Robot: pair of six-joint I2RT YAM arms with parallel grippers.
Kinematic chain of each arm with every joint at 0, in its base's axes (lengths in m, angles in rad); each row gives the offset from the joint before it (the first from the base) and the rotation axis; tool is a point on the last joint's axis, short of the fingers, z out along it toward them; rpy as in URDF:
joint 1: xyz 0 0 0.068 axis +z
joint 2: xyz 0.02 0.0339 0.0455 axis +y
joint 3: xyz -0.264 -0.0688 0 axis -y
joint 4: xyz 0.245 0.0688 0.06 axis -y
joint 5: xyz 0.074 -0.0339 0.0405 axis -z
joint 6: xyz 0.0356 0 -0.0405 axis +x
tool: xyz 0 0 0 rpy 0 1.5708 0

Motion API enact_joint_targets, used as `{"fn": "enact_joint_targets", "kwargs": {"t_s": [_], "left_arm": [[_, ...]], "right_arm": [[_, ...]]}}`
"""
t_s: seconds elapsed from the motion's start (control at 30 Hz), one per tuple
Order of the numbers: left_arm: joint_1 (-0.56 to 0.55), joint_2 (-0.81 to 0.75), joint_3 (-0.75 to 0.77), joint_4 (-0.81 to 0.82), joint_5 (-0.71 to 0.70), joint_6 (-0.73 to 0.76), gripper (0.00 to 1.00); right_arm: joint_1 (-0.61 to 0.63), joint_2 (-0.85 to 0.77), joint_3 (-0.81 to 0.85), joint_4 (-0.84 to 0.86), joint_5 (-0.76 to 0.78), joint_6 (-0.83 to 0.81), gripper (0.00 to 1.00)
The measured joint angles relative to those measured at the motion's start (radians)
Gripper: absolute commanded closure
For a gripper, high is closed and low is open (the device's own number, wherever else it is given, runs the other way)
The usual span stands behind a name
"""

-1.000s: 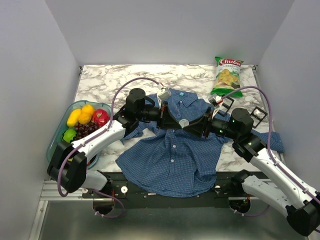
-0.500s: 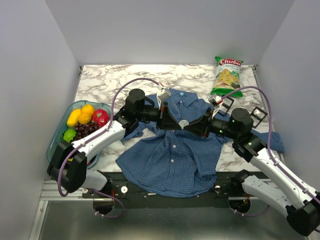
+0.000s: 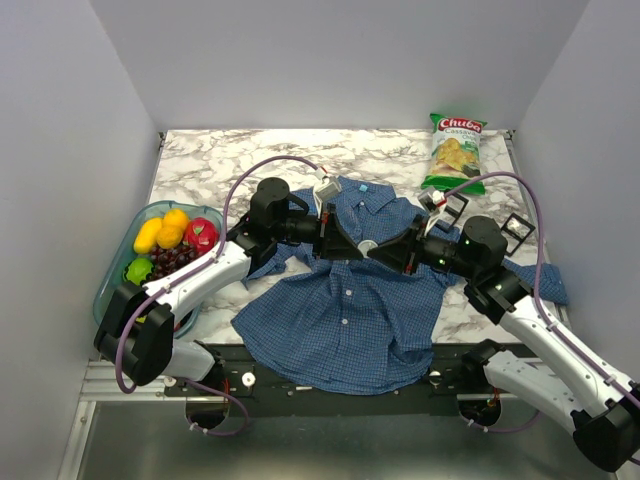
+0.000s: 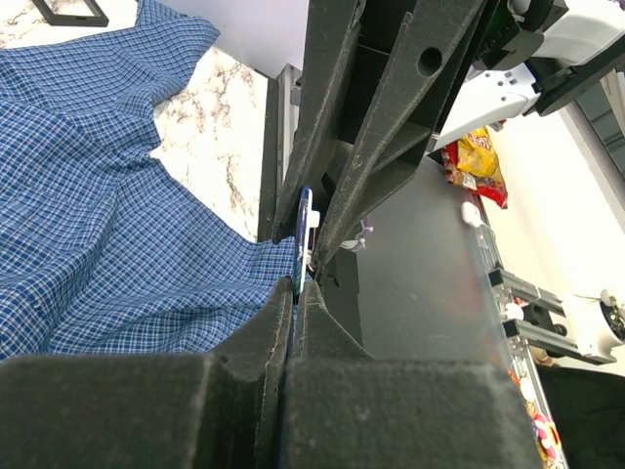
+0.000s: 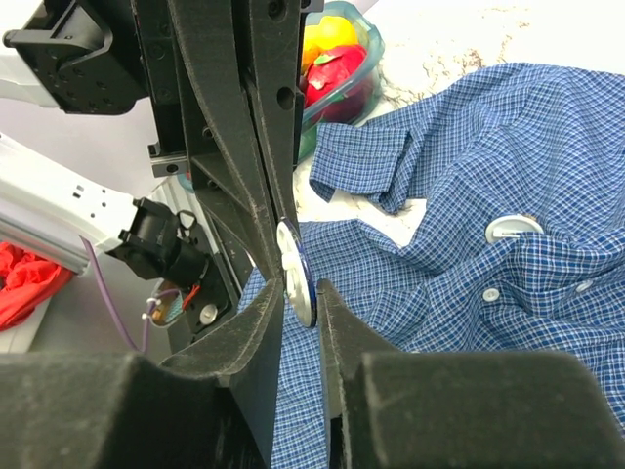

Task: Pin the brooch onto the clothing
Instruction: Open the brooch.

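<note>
The left gripper is fully closed, and the thin edge of the brooch, a small round disc with a white face, stands out from between its fingertips. The right gripper meets it tip to tip from the opposite side, its jaws narrow on the two sides of the same disc, but I cannot tell if its pads press the disc. The shirt lies spread directly under both grippers, its fabric lies well below the left fingertips, and its collar is on the far side of the two hands.
</note>
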Motion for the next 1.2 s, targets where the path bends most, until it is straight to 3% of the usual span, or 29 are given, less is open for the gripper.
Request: {"fn": "enact_joint_targets", "kwargs": {"t_s": [0.5,0.63,1.2], "left_arm": [[0.0,0.0,-0.005,-0.029,-0.002,0.033,1.0],[-0.005,-0.002,-0.003,-0.084,-0.027,0.085,1.0],[-0.047,-0.013,0.03,-0.342,-0.18,0.283,1.0]], "right_arm": [[0.0,0.023,-0.004,0.013,0.0,0.021,0.9],[-0.002,0.048,-0.004,0.005,0.0,0.022,0.99],[-0.002,0.149,0.016,-0.077,0.005,0.025,0.99]]}}
